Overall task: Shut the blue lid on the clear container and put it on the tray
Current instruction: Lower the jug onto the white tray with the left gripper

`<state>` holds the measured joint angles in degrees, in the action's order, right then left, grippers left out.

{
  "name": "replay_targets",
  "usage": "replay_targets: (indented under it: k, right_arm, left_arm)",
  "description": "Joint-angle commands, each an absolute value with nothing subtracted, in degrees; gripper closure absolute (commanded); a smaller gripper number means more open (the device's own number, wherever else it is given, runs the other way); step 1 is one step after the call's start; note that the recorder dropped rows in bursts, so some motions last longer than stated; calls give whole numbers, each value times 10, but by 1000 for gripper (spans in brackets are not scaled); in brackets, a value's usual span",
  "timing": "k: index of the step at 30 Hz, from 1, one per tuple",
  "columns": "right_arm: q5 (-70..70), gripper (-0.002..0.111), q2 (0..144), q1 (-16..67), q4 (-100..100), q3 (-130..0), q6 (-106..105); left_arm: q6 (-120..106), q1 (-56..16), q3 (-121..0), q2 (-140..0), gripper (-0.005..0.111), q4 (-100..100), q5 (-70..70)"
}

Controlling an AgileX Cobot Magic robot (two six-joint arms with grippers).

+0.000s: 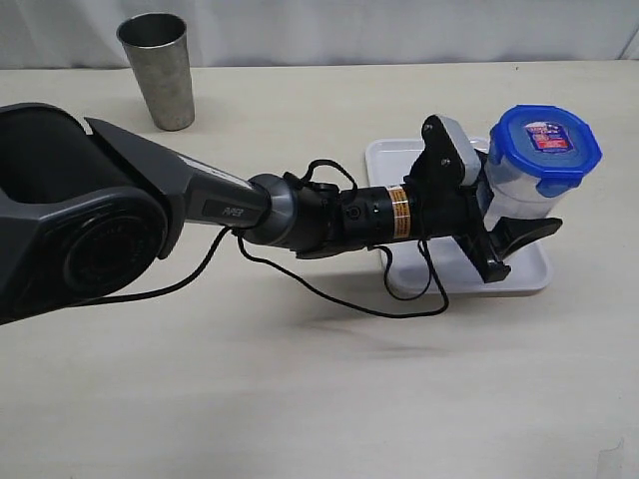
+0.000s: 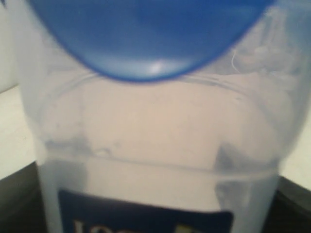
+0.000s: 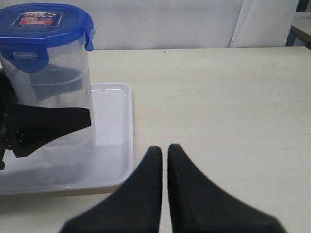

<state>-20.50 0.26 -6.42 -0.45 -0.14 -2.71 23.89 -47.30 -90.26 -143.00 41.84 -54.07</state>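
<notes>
The lid (image 1: 547,140) sits on the container (image 1: 507,192) with its flaps looking folded down, so closing seems done and the step in hand is the placing. The container stands upright within the tray (image 1: 399,158), at its right half. Whether its base rests on the tray or hangs just above it is hard to tell.

The left end effector (image 1: 524,212) is spread wide and clamps the container's body from both sides, one finger in front and one behind.

The next move calls for settling the base flat, then easing the fingers apart and backing straight off so the tall container does not tip.

The right end effector (image 3: 165,155) is pressed together, holding nothing, over the table (image 3: 233,107) beside the tray.
</notes>
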Motion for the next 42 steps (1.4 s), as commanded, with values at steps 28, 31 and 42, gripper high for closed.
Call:
replay_targets:
  k: [28,31,42]
  right_arm:
    - [-198,104,0,-67,-4,0,-33]
    - [-198,104,0,-67,-4,0,-33]
    - [-198,104,0,-67,-4,0,-33]
  left_arm:
    - [218,-456,-908,-1425,107,309,-538]
    - [218,-454,-908,-1425,107,309,-536]
    - [218,-454,-908,-1425,107,309,-535]
